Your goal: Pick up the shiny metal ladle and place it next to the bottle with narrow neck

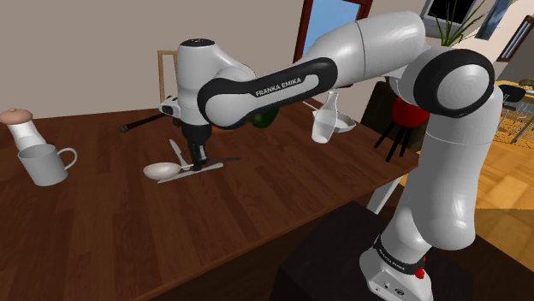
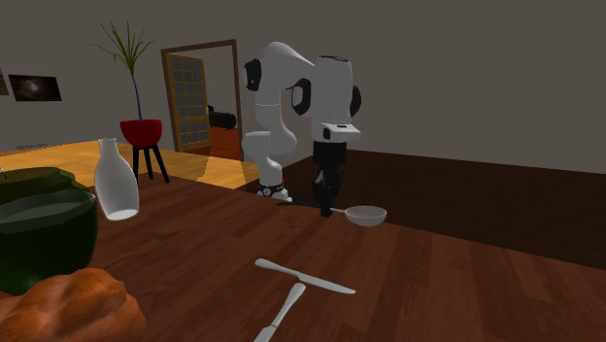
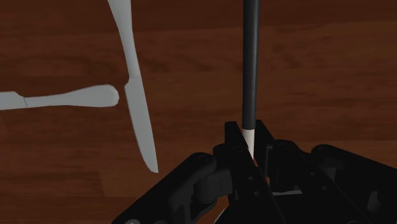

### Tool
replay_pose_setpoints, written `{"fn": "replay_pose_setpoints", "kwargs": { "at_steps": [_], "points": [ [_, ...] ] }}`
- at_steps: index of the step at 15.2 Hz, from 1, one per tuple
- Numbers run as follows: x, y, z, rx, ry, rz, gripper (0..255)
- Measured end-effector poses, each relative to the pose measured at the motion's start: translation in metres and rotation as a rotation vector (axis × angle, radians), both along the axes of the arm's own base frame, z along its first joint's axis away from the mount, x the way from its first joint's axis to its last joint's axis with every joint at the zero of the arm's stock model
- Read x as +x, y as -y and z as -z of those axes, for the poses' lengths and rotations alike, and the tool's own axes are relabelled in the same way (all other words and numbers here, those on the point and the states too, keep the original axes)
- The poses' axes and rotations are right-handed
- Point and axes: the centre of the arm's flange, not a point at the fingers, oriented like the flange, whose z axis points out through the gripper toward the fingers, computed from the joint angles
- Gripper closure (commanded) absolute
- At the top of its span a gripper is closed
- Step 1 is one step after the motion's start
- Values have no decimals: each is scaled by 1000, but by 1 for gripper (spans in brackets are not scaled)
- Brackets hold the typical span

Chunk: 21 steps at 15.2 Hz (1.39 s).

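Nearest the wrist lens, the gripper is seen with its jaws pinched on the pale end of the ladle. The ladle's thin handle runs away from the fingers across the table. The end is probably chosen because the bowl is too wide for the jaws, while the shaft lies flat and can be reached from above. Held so, the bowl is likely to droop or swing once raised. In the second exterior view the bowl is seen at the gripper's right, low on the wood. Whether it is lifted clear cannot be told.

Just beside the handle a knife lies parallel to it, and a second knife points at the first from farther out. Neither is touched. Both lie off to the side of the way to the bottle, which stands well apart at the second exterior view's left, near a dark green pot. The carry therefore need not pass above the knives. A mug stands far off at the shoulder view's left, out of the way.
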Motion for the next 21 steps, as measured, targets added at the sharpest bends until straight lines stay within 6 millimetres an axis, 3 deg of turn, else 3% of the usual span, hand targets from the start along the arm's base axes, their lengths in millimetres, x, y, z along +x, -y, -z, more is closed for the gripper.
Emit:
{"fn": "replay_pose_setpoints", "kwargs": {
  "at_steps": [21],
  "points": [
    [1, -1, -109, 0, 0, 0, 255]
  ]
}}
